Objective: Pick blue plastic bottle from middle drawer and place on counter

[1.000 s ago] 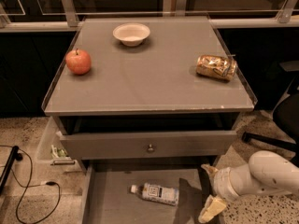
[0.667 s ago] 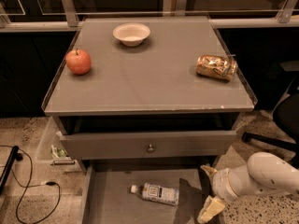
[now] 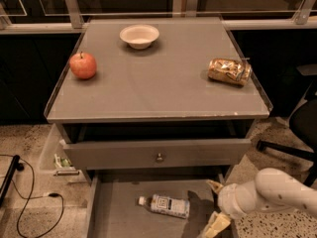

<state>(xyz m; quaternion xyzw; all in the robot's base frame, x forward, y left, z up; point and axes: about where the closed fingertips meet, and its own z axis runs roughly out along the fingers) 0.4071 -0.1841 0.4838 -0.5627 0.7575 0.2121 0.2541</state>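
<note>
The blue plastic bottle [image 3: 166, 205] lies on its side on the floor of the open middle drawer [image 3: 113, 213], white cap pointing left. My gripper [image 3: 214, 206] hangs over the drawer's right side, just right of the bottle and apart from it. Its two yellowish fingers [image 3: 215, 225] are spread and hold nothing. The white arm [image 3: 277, 195] comes in from the lower right. The grey counter [image 3: 158, 86] is above the drawers.
On the counter stand a red apple [image 3: 83, 65] at the left, a white bowl [image 3: 139, 35] at the back and a shiny golden-brown packet [image 3: 229, 71] at the right. The closed drawer front with a knob [image 3: 159, 157] overhangs the open drawer. Cables [image 3: 29, 202] lie on the floor at the left, and a chair base [image 3: 287, 148] is at the right.
</note>
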